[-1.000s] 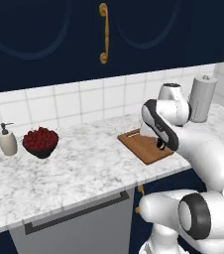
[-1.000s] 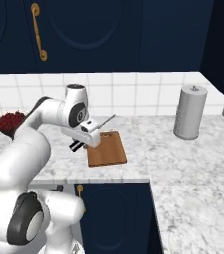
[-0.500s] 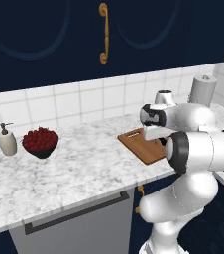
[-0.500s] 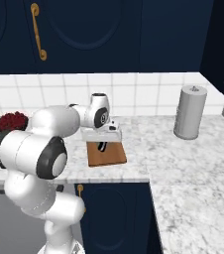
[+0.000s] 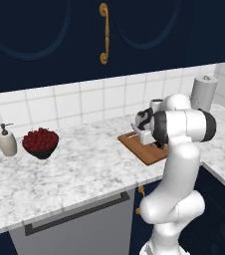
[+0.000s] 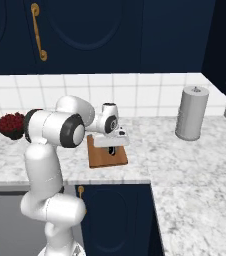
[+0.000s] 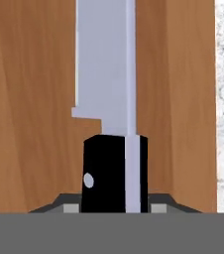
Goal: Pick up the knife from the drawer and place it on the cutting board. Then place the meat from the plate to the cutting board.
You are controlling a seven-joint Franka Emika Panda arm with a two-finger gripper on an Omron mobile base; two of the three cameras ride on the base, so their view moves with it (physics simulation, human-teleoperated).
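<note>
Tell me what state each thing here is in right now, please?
gripper: shut on the knife's black handle, low over the board.
knife: held, blade pointing out over the wood.
cutting board: flat on the marble counter, no meat on it.
upper cabinet doors: closed.
paper towel roll: upright.
bowl of red fruit: full, upright.
soap dispenser: upright.

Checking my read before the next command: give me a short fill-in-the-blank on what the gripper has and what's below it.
1. The two-finger gripper is shut on the black handle of the ____.
2. In the hand view, the silver blade extends over the reddish-brown wooden ____.
3. The white-grey marble counter also carries a dark bowl of red ____.
4. The grey cylinder stands ____ on the counter.

Missing words: knife; cutting board; fruit; upright
</note>
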